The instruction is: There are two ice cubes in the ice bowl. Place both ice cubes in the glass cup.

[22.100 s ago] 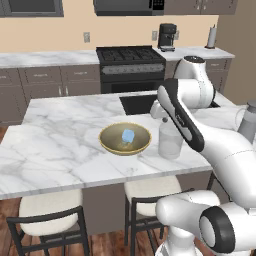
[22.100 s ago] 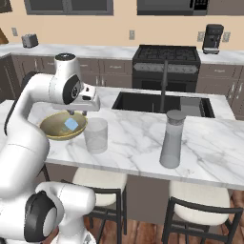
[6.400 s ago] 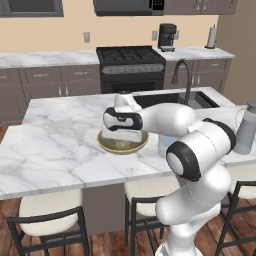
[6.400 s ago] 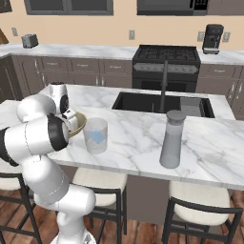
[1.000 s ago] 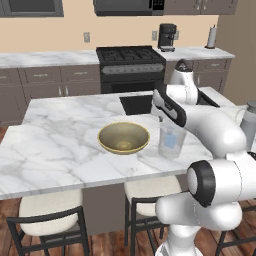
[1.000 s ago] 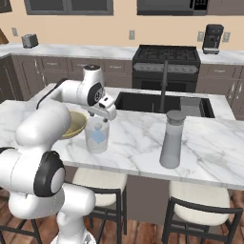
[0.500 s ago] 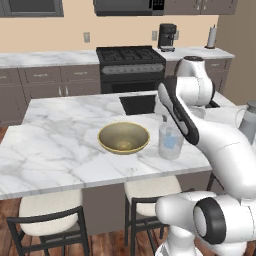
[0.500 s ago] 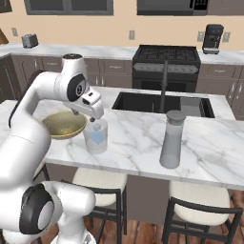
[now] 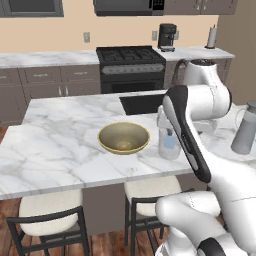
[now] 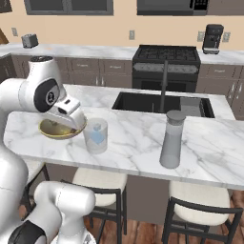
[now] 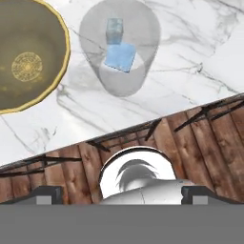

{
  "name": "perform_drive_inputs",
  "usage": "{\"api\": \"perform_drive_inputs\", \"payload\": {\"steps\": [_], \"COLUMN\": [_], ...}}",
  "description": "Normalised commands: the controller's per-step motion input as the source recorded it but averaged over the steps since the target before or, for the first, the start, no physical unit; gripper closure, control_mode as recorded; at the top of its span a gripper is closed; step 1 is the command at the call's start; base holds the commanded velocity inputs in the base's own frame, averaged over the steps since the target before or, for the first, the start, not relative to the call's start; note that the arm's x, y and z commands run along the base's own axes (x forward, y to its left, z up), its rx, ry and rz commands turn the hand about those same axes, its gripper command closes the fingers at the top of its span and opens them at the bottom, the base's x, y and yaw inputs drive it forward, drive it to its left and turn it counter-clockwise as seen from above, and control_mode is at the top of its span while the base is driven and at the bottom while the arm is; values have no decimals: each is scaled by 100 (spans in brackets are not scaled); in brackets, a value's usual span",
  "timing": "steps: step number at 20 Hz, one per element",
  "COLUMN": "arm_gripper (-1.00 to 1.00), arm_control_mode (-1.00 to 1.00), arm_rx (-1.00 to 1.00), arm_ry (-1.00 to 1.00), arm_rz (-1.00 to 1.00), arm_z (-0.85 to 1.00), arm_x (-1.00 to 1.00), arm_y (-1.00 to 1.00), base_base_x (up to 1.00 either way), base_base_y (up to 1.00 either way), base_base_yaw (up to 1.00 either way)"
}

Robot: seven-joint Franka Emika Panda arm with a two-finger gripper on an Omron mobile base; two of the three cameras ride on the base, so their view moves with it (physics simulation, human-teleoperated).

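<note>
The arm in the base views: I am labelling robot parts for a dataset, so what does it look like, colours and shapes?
The arm is made of glossy white rounded shells, bulbous at the joints, with dark grey to black rings and a black strip along one link. In the right base view a round dark disc marks one joint, and the hand is a boxy white block. No cables show.

No text, label, brand or number can be read on any object in these views. The round mark at the bottom of the ice bowl (image 11: 27, 66) is only a pattern, not letters.
</note>
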Motion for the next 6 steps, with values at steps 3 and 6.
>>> {"api": "perform_drive_inputs", "payload": {"steps": [3, 6], "arm_gripper": [-100, -100], "arm_control_mode": [-100, -100], "arm_rx": [0, 0], "arm_ry": [-24, -29], "arm_rz": [0, 0], "arm_z": [-60, -16], "arm_x": [-100, -67], "arm_y": [-69, -46], "base_base_x": [0, 0], "base_base_y": [0, 0], "base_base_yaw": [0, 0]}}
